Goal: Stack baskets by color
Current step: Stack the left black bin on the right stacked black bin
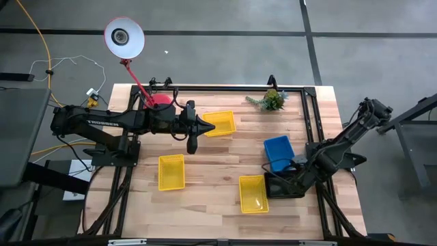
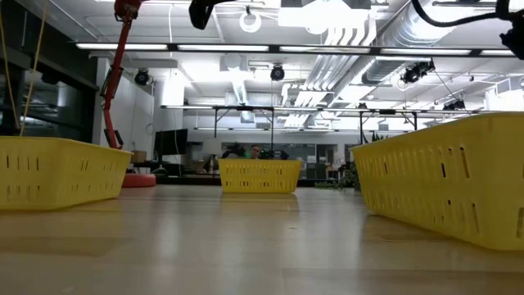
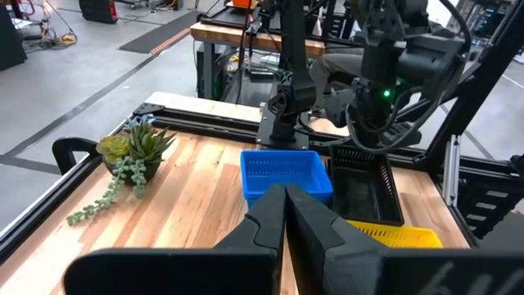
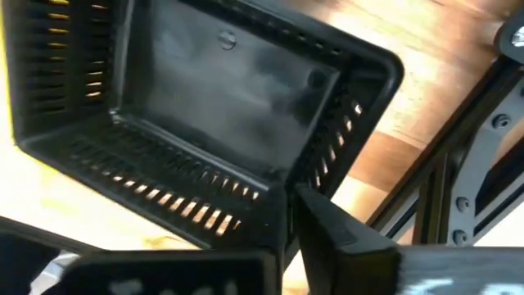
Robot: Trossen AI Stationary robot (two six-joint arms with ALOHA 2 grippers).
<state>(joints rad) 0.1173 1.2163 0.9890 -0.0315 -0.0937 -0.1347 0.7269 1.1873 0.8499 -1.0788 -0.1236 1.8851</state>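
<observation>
right gripper [image 4: 286, 225] pinching the black basket's [image 4: 213, 98] wall, blue basket [image 1: 278, 149] and yellow basket [image 1: 252, 193] crowd it; left gripper [image 1: 192, 145] pressed together, lamp [image 1: 123, 36] behind

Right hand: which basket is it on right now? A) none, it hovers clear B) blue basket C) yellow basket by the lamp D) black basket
D. The right wrist view shows the right hand with its fingers closed over the wall of the black basket; from above it sits low at that basket, beside the blue basket.
</observation>
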